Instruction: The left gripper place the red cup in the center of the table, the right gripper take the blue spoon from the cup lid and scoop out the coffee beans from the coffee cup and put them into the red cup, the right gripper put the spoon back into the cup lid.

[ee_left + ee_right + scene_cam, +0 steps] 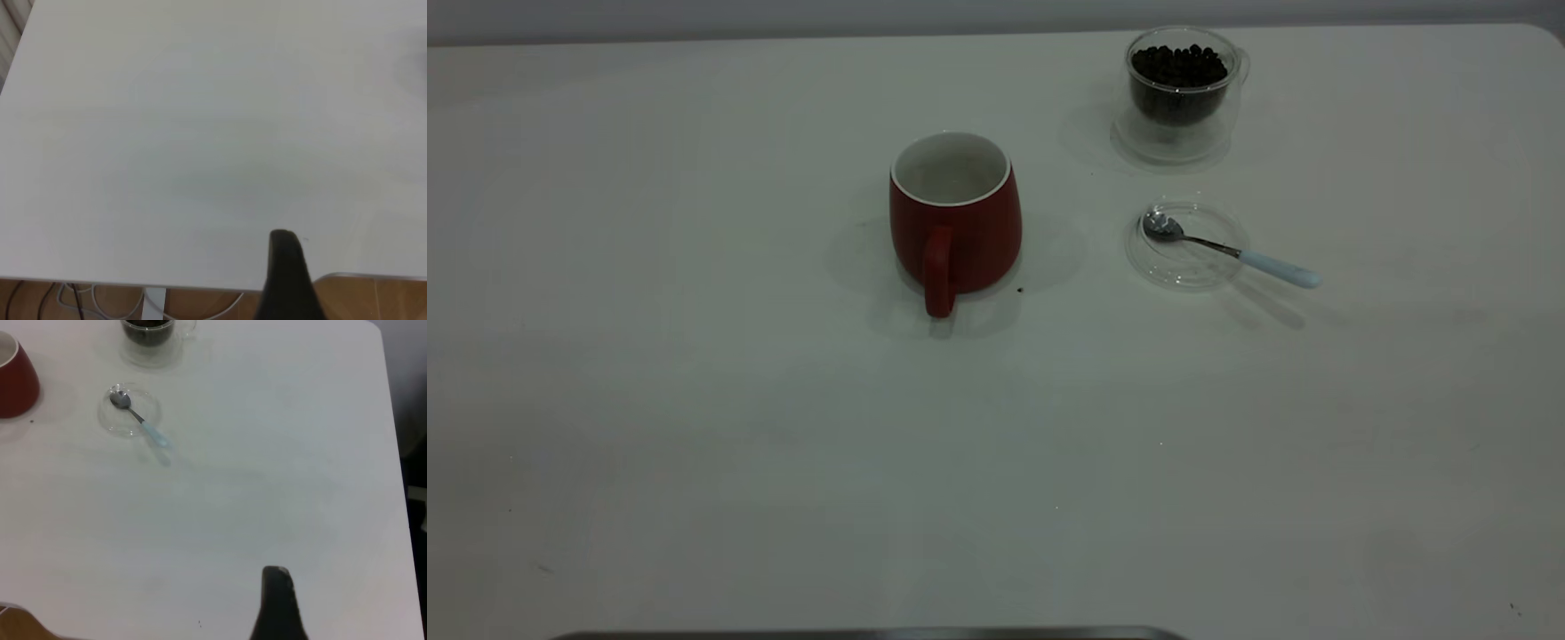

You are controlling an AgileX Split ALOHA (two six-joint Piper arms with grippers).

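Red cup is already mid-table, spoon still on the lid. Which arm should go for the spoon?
Right, probably. The blue spoon lies on the cup lid, right of the red cup; the right wrist view shows both ahead of the right gripper, while the left wrist view shows only bare table.

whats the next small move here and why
Probably the right end effector should reach toward the blue spoon: the red cup already stands mid-table with no beans visible inside, the spoon rests on the cup lid, and the coffee cup is full.

The plain white table [694, 400] carries a squat dark-red ceramic mug [955, 222], a clear double-walled glass cup [1179, 93] and a flat clear round lid [1184, 245].
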